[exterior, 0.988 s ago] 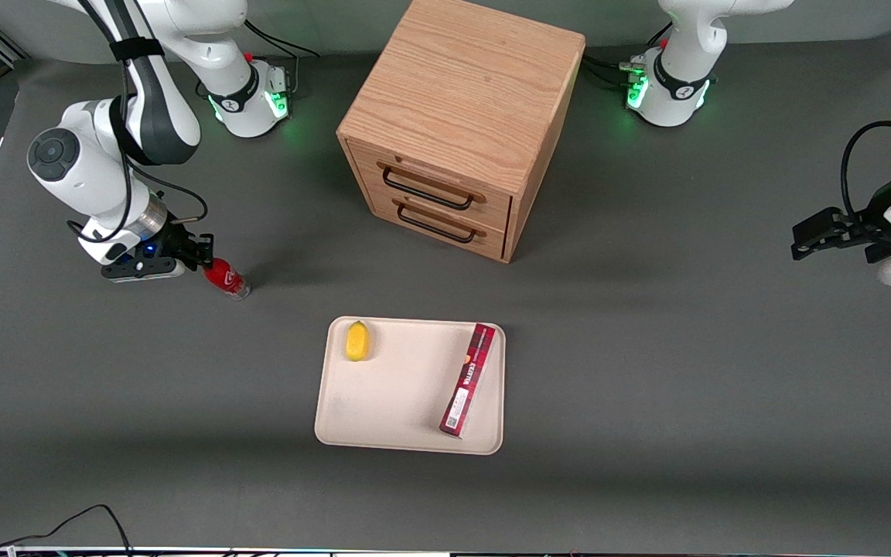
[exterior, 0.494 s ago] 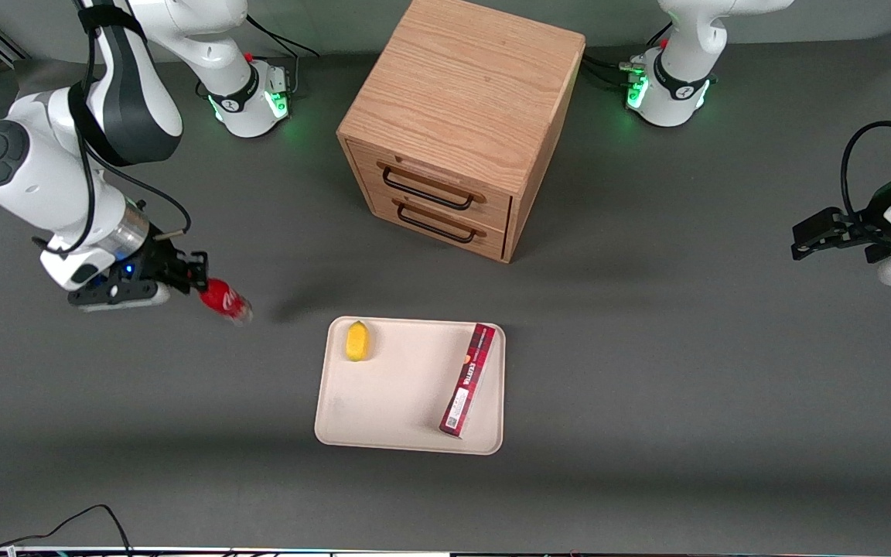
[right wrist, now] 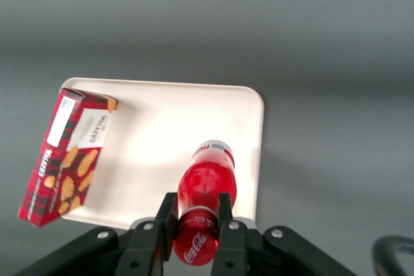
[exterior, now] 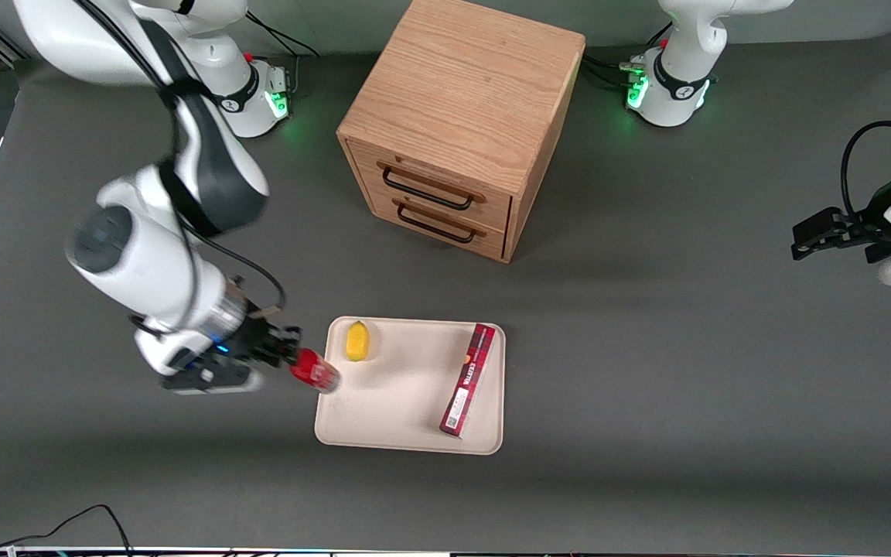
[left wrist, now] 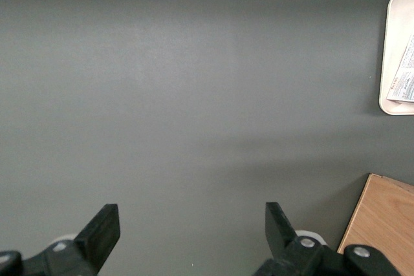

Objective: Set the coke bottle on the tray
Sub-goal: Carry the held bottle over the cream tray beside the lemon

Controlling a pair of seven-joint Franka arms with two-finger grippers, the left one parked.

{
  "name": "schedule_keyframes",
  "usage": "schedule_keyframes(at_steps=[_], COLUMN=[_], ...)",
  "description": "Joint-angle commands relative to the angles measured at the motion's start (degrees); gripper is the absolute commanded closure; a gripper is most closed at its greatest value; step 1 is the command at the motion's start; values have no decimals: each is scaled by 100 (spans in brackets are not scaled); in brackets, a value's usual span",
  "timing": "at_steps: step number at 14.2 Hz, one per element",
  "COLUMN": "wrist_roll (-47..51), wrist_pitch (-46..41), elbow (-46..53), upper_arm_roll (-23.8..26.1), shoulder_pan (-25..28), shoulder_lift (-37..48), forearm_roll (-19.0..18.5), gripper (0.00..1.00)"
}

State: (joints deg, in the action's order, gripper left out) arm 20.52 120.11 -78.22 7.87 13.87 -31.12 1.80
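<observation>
gripper: right arm's gripper [exterior: 285,362] held above the table [exterior: 646,387], just beside the tray edge that faces the working arm's end; also seen in the wrist view [right wrist: 196,224]
jaws: clenched on the coke bottle, 1 finger on each side of its upper body just under the cap
coke bottle: red coke bottle [exterior: 317,372] carried off the table, tilted, clear base pointing toward the tray; in the wrist view [right wrist: 206,192] its base hangs over the tray floor and the white logo lettering shows between the fingers
tray: beige rectangular tray [exterior: 399,402] with rounded corners and shallow rim, lying flat near the middle of the table, nearer the front camera than the cabinet; wrist view [right wrist: 162,134] shows its bare floor under the bottle; 2 corners show in the left wrist view [left wrist: 393,43]
lemon: yellow lemon [exterior: 357,341] on the tray, in the corner toward the working arm's end and farther from the front camera, close to the bottle but not touching
cookie box: long flat red cookie box [exterior: 468,379] on the tray along the edge toward the parked arm's end, slightly angled; wrist view [right wrist: 65,156] shows biscuit pictures and a plaid print
cabinet: wooden drawer cabinet [exterior: 461,100] with 2 drawers and black handles, standing near the table edge farthest from the front camera, well apart from the tray
</observation>
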Motion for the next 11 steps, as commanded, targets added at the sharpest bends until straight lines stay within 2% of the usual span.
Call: schedule_keyframes(at_steps=[1, 5, 11], wrist_roll=[163, 84, 303], wrist_pitch=[299, 846, 804], elbow=[764, 738, 729], upper_arm_roll=[-180, -337, -347], shoulder_pan=[160, 152, 239], shoulder_lift=[-746, -1133, -1072], forearm_roll=[4, -31, 48], gripper=[100, 100, 100])
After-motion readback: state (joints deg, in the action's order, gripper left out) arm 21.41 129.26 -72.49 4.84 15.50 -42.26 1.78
